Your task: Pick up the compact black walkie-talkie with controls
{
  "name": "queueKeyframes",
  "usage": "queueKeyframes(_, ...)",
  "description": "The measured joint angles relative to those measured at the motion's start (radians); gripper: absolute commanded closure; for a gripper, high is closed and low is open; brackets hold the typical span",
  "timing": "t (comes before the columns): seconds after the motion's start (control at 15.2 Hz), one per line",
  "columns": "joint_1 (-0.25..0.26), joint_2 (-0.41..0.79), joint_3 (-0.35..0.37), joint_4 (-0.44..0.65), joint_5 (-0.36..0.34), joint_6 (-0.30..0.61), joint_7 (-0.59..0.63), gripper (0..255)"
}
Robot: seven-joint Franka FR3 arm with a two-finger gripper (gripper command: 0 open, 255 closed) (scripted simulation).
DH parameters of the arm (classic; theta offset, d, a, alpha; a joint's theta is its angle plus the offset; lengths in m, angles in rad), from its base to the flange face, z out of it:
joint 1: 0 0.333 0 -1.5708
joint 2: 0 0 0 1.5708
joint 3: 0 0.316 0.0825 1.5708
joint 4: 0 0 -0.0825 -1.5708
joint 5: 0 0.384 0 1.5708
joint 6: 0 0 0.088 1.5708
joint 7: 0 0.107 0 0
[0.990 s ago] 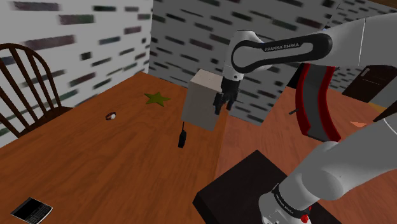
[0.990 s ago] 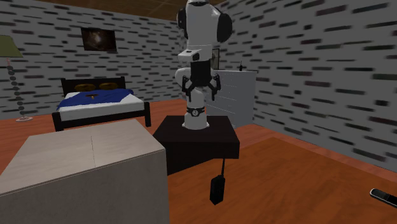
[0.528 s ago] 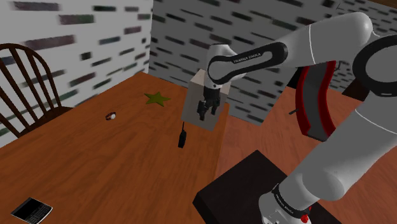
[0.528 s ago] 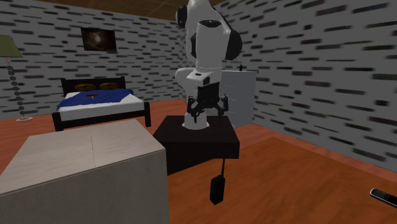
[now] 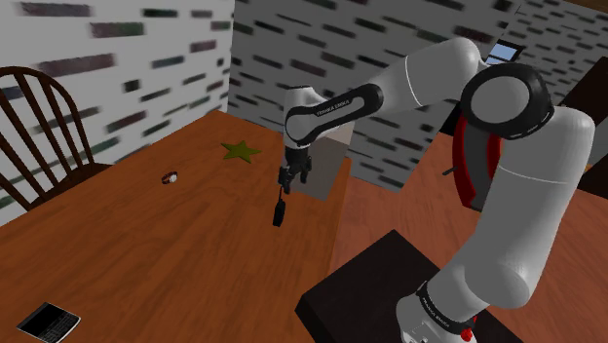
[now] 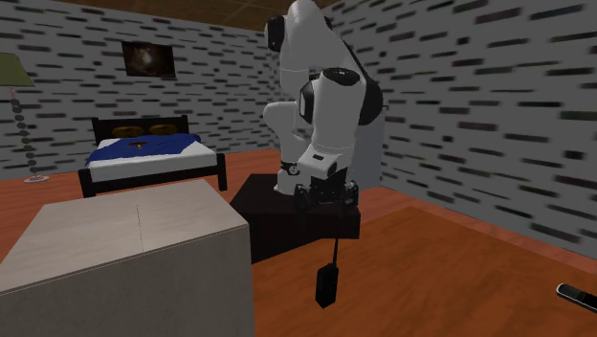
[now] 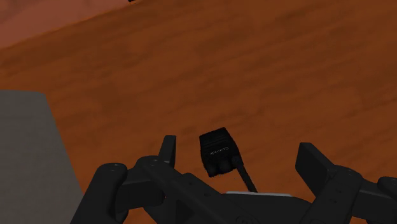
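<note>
The black walkie-talkie (image 5: 279, 210) stands on the brown wooden table (image 5: 146, 244), its thin antenna pointing straight up. In the second exterior view the walkie-talkie (image 6: 327, 283) is near the table's edge, with my gripper (image 6: 327, 196) hanging above it. From the shoulder view my gripper (image 5: 290, 177) hovers just over the antenna end. The wrist view has the walkie-talkie (image 7: 219, 153) between my open fingers, nearer the left finger (image 7: 167, 149) than the right one (image 7: 315, 159), and neither touches it.
A grey box (image 5: 329, 164) stands on the table right behind the gripper. A green star (image 5: 240, 151), a small dark object (image 5: 171, 177) and a flat black keypad device (image 5: 47, 320) also lie on the table. A wooden chair (image 5: 39, 107) stands beside it.
The arm has swung down and toward the shoulder view's left, from in front of the grey box to just above the walkie-talkie. The walkie-talkie has not moved.
</note>
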Motion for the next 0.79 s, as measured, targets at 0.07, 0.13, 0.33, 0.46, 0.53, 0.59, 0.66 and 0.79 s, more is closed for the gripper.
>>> queueKeyframes(0.07, 0.002, 0.040, -0.002, 0.029, -0.009, 0.004, -0.003, 0)
queueKeyframes(0.13, 0.010, 0.089, -0.002, 0.074, -0.018, 0.003, 0.001, 0)
queueKeyframes(0.33, 0.031, 0.205, -0.002, 0.172, -0.041, 0.004, 0.009, 0)
queueKeyframes(0.46, 0.033, 0.247, -0.005, 0.206, -0.048, 0.008, 0.006, 0)
queueKeyframes(0.53, 0.034, 0.260, -0.006, 0.208, -0.050, 0.018, 0.007, 0)
queueKeyframes(0.59, 0.035, 0.272, -0.006, 0.211, -0.051, 0.026, 0.008, 0)
queueKeyframes(0.66, 0.035, 0.283, -0.007, 0.214, -0.052, 0.034, 0.008, 0)
queueKeyframes(0.79, 0.036, 0.307, -0.009, 0.222, -0.055, 0.050, 0.008, 0)
